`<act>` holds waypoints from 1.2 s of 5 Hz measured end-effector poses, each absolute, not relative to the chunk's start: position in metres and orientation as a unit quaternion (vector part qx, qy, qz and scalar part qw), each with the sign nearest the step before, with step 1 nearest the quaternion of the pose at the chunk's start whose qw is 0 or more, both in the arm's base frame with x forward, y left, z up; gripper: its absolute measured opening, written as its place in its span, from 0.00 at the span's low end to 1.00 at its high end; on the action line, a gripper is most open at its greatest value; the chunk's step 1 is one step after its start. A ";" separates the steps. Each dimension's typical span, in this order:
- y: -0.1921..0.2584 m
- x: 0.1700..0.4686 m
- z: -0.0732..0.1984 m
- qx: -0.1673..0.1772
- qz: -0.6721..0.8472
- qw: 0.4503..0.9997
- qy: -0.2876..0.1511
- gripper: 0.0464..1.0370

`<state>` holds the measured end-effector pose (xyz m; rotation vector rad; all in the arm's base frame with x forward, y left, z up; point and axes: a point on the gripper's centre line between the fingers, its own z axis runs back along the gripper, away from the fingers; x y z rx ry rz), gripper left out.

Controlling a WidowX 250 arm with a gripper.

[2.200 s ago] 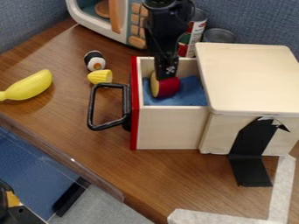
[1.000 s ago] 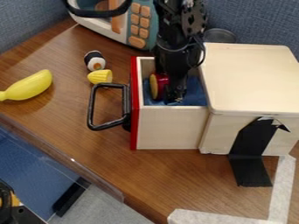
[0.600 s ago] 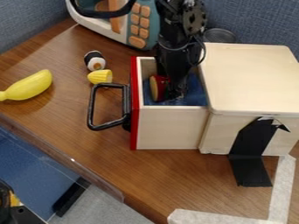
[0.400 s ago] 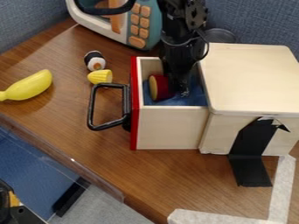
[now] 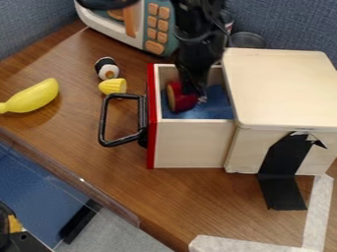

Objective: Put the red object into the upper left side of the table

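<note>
The red toy (image 5: 184,102) is in the open drawer (image 5: 191,143), on the blue cloth (image 5: 219,104), close to the drawer's red front (image 5: 151,140). The gripper (image 5: 196,95) is in the drawer too, right up against the toy. From the gripper, the toy lies to the left and a bit down in the view, so it sits between the gripper and the drawer's red front. The toy is short and round. Its flat, pale side looks at the red front, and its round red back points at the gripper. Its long way seems to run across the drawer, from left to right.

The black arm (image 5: 197,39) comes in from past the far side of the drawer. It leans down, with its low end inside the drawer. I cannot tell how far open the gripper is, or if it has hold of the toy.

The job now looks like getting a good grip. After that, the toy should go straight up, over the drawer's red front, and on to the table (image 5: 59,56), up and to the left of the drawer. If it goes sideways too soon, it could bump the red front. A loose grip could let the round toy roll back into the drawer.
</note>
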<state>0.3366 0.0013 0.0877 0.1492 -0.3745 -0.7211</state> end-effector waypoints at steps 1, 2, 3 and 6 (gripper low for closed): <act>0.004 0.330 0.092 0.047 -0.346 0.921 -0.170 0.26; 0.009 0.330 0.094 0.050 -0.350 0.920 -0.170 0.56; 0.009 0.330 0.094 0.050 -0.352 0.919 -0.170 0.87; 0.002 0.340 0.076 0.077 -0.354 0.917 -0.166 0.96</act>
